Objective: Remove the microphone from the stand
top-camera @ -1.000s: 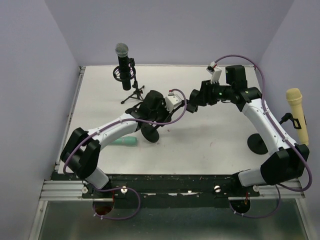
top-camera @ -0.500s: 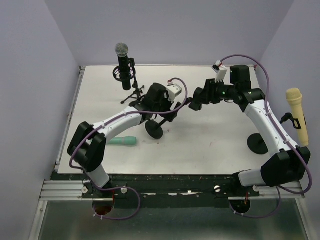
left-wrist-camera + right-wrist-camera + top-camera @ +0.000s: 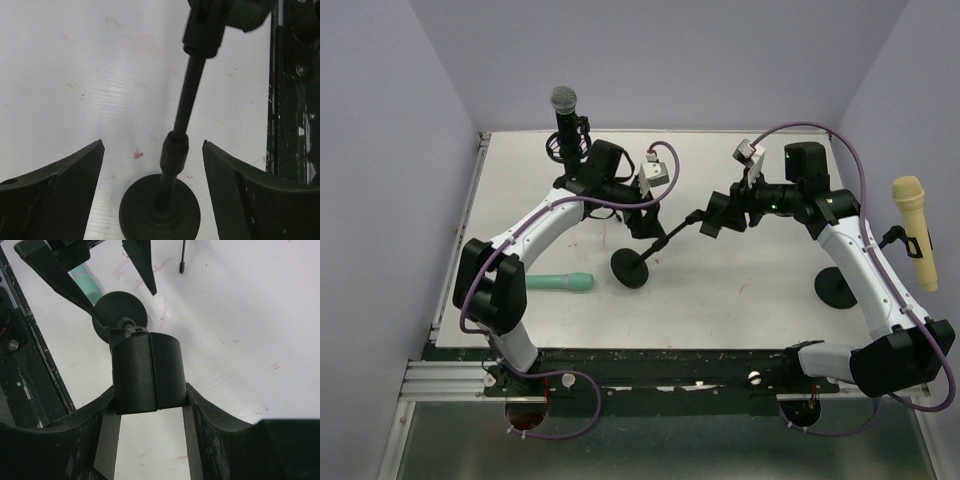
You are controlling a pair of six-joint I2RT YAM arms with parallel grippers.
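Both claws are busy: I am steadying the tilted black round-based stand (image 3: pixel 631 267), right claw (image 3: pixel 150 390) clamped on its clip (image 3: pixel 147 367), left claw (image 3: pixel 152 145) spread above, teal microphone (image 3: pixel 563 283) lying free on the white counter (image 3: pixel 750 290).

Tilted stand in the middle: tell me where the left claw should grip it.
Take the thin rod above the collar, likely from above: it leans between the fingers of the open left claw, and the right claw clamps its clip.

Lab cell: plain walls (image 3: pixel 380 150), white table (image 3: pixel 760 290)
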